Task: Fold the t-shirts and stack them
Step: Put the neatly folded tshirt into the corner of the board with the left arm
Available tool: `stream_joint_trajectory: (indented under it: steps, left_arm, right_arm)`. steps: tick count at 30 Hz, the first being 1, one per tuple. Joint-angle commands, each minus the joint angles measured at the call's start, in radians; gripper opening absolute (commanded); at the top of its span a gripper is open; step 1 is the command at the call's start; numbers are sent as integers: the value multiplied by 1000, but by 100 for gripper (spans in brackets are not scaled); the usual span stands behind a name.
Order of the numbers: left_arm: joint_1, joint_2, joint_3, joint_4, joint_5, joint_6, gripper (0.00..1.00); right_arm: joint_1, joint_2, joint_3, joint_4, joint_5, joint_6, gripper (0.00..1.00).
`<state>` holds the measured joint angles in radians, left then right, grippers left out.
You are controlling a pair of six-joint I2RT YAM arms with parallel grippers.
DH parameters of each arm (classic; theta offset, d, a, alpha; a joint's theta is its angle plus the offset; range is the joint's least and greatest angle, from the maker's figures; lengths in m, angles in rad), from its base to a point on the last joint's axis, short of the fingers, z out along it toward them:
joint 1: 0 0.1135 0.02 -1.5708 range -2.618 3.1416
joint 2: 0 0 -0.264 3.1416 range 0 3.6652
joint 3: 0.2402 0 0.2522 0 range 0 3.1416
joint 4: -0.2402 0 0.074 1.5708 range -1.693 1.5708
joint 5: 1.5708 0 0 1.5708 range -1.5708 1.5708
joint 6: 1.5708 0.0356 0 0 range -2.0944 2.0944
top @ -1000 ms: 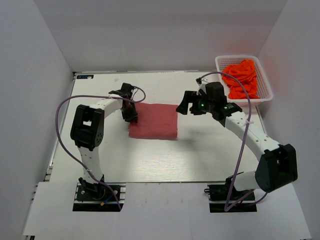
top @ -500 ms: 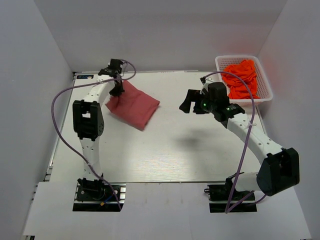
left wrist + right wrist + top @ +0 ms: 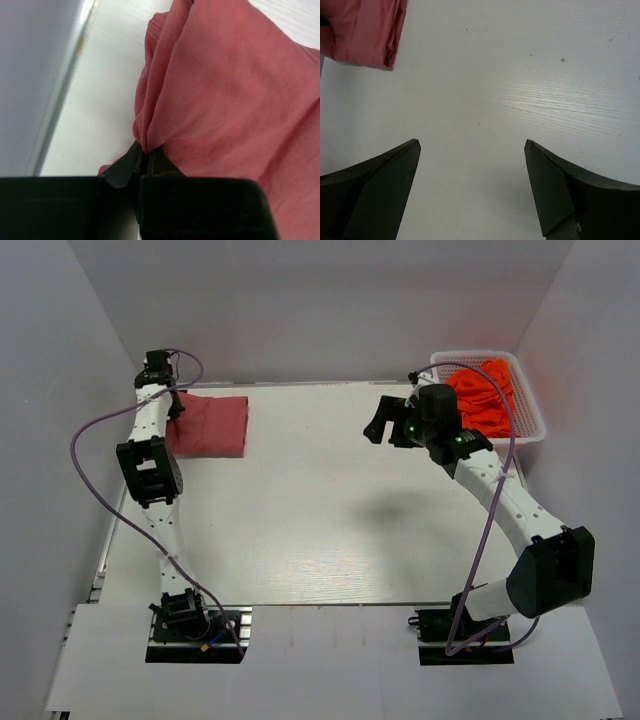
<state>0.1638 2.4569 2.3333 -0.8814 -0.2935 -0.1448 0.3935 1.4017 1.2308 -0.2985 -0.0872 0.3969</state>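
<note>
The left gripper (image 3: 145, 156) is closed to a narrow gap and pinches a gathered fold of the rose-red t-shirt (image 3: 235, 100). In the left wrist view the cloth bunches into creases that run down into the fingertips at the lower centre of the frame. In the top view this gripper (image 3: 176, 406) sits at the upper left of the frame, on the left edge of the shirt. The shirt lies there as a rough folded rectangle on the table (image 3: 330, 520), close to the back wall and the left side wall.

The right gripper (image 3: 378, 426) stands wide, with nothing between its fingers. In the top view it is at the upper right of centre, raised off the table (its shadow falls lower in the frame) and well apart from the rose-red t-shirt. Its wrist view shows one dark finger at each lower corner, bare table between them, and a corner of the rose-red t-shirt at the upper left.

The orange t-shirts (image 3: 480, 390) lie heaped in a white basket (image 3: 475, 353) at the upper right of the top view.
</note>
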Motion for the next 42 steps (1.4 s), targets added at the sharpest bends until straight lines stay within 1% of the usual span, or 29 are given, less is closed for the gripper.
stream_joint_trajectory:
  steps: [1, 3, 5, 6, 12, 18, 20, 21, 22, 24, 25, 29, 32, 34, 35, 37, 38, 39, 40, 41, 42]
  left_arm:
    - [8, -42, 63, 106, 42, 24, 0]
    - [34, -21, 74, 128, 53, 14, 0]
    - [43, 3, 122, 128, 91, -13, 0]
    - [68, 16, 133, 128, 103, -27, 0]
    - [105, 27, 133, 182, 145, -58, 0]
    - [114, 17, 115, 173, 154, -91, 0]
    - [114, 7, 103, 173, 145, -101, 10]
    - [114, -4, 103, 173, 145, -110, 20]
    - [114, -18, 80, 173, 145, -110, 47]
    - [114, -27, 71, 173, 155, -121, 76]
    - [114, -42, 70, 173, 155, -121, 100]
    - [114, -104, 60, 162, 155, -121, 100]
    - [102, -148, 51, 138, 123, -121, 100]
    - [88, -206, 37, 113, 100, -121, 100]
    - [88, -232, 22, 113, 123, -121, 100]
    - [59, -330, -61, 113, 175, -166, 100]
    - [37, -367, -139, 113, 207, -185, 100]
    - [20, -406, -179, 113, 208, -209, 100]
    - [0, -491, -225, 113, 199, -228, 100]
    - [-24, -536, -318, 113, 182, -245, 100]
    - [-82, -583, -374, 113, 171, -255, 100]
  right_arm:
    - [-7, 23, 68, -10, 33, 0, 91]
    - [-13, 43, 87, -25, 35, 3, 91]
    - [-13, 54, 93, -30, 32, 7, 91]
    - [-18, 59, 102, -27, 32, 11, 91]
    - [-21, 75, 118, -28, 29, 16, 91]
    - [-24, 79, 119, -37, 33, 23, 91]
    - [-24, 80, 119, -40, 38, 22, 91]
    - [-24, 76, 119, -41, 41, 23, 91]
    - [-24, 74, 116, -42, 41, 20, 91]
    - [-27, 68, 111, -44, 38, 19, 91]
    - [-27, 68, 108, -44, 35, 14, 91]
    - [-27, 60, 104, -45, 11, 11, 91]
    - [-27, 48, 90, -25, -17, 0, 91]
    - [-28, 30, 85, -21, -42, 0, 91]
    - [-30, 16, 78, -11, -46, -6, 91]
    - [-28, 8, 67, -11, -51, -6, 91]
    - [-27, -12, 44, -11, -49, -9, 91]
    - [-27, -16, 38, -10, -52, -12, 91]
    - [-28, -23, 30, -7, -57, -12, 91]
    - [-28, -55, 15, -8, -60, -13, 91]
    - [-27, -66, -29, -5, -65, -18, 91]
